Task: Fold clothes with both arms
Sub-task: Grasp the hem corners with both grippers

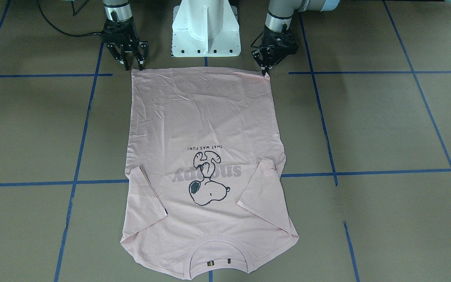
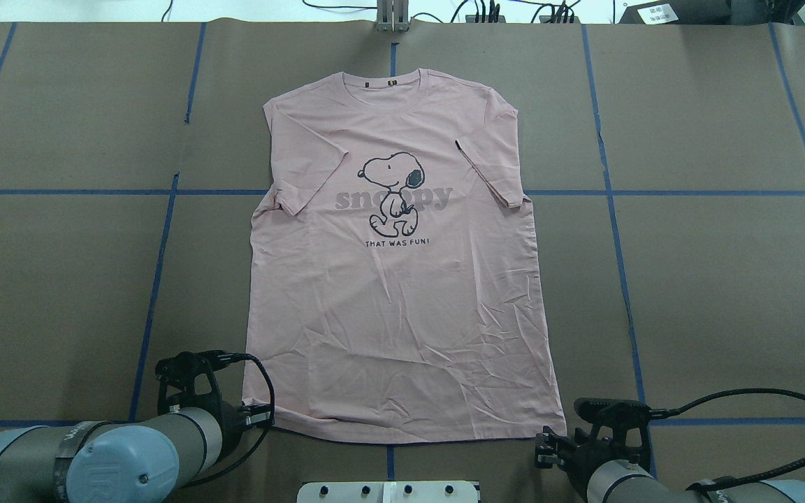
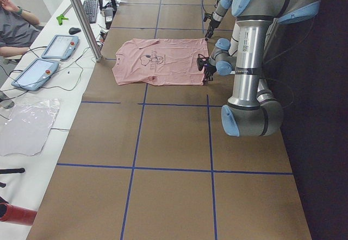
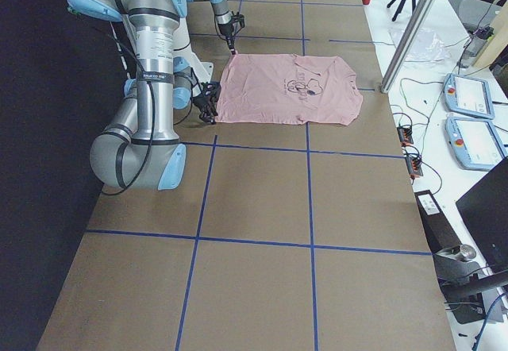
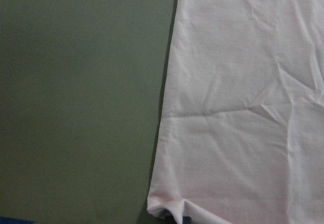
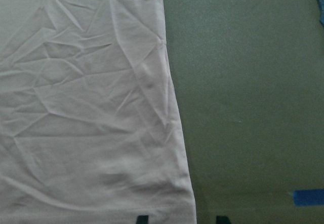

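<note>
Left end effector (image 1: 265,69) is clamping down on one hem corner of the T-shirt (image 1: 206,117), right end effector (image 1: 133,64) is sitting released, fingers spread, straddling the other corner. Shirt's lying flat on the counter (image 1: 366,125), stretching away from both.

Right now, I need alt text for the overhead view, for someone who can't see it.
A pale pink T-shirt with a cartoon dog print lies flat, face up, on a brown table gridded with blue tape, collar at the far side. The left gripper and right gripper sit at its two near hem corners.
</note>
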`<move>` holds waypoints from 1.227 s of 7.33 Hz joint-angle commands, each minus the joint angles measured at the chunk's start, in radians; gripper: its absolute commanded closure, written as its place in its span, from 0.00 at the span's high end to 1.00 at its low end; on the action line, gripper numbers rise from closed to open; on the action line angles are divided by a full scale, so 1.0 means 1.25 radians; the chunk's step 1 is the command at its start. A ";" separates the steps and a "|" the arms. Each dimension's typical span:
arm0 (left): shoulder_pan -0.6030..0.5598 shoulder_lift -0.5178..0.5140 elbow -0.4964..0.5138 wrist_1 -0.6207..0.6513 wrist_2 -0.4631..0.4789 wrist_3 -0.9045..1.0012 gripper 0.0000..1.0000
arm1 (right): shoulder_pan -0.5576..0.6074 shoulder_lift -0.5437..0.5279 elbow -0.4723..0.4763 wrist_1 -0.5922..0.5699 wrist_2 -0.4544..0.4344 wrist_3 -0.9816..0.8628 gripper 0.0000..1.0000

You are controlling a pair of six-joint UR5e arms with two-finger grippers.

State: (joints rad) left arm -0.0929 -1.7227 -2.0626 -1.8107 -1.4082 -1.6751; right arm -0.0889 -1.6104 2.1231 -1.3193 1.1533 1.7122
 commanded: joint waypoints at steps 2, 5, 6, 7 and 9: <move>-0.001 -0.001 0.000 0.000 0.000 0.000 0.00 | 0.001 0.006 -0.004 0.000 -0.001 0.000 0.40; -0.002 0.004 -0.014 0.002 0.000 -0.001 0.00 | 0.011 0.011 -0.004 -0.001 0.000 -0.003 0.00; -0.002 0.002 -0.014 0.002 0.000 -0.001 0.00 | 0.016 0.010 -0.004 -0.001 0.000 -0.004 0.00; -0.002 0.001 -0.018 0.002 0.000 0.000 0.00 | 0.022 0.010 -0.003 -0.001 0.003 -0.006 0.00; -0.003 0.002 -0.029 0.003 -0.002 0.000 0.00 | 0.033 0.008 0.007 -0.002 0.008 -0.011 0.00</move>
State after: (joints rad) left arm -0.0956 -1.7211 -2.0879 -1.8082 -1.4095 -1.6753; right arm -0.0575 -1.5986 2.1227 -1.3211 1.1583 1.7020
